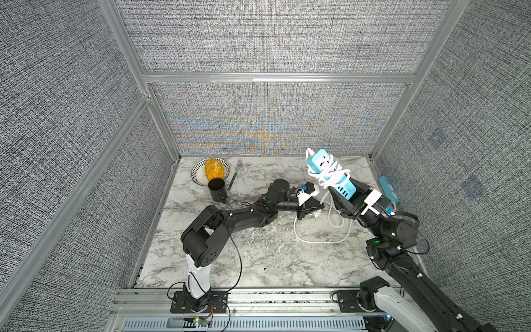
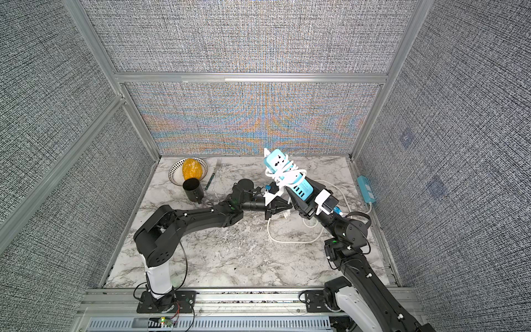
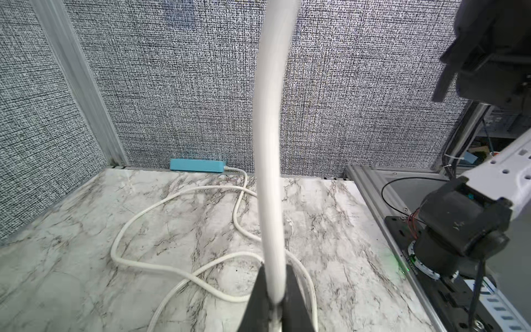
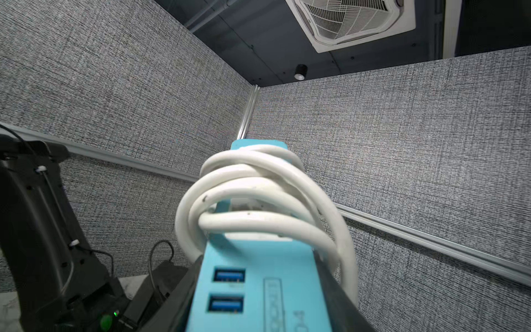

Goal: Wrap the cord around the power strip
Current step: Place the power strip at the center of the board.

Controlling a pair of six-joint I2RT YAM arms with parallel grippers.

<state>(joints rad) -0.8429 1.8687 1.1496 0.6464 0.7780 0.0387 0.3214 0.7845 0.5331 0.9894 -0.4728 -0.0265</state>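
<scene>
Left gripper (image 1: 321, 205), clenched, pinches the white cord (image 3: 268, 143) above the marble table (image 1: 230, 258); right gripper (image 1: 344, 191) grasps the blue strip (image 1: 321, 163) by its USB end, aloft, cord coiled round it. Grey woven walls (image 1: 273, 43) enclose them.

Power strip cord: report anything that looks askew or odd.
The cord crosses and bunches in uneven turns around the middle of the power strip, not side by side. More white cable sprawls in loose loops on the table.
</scene>
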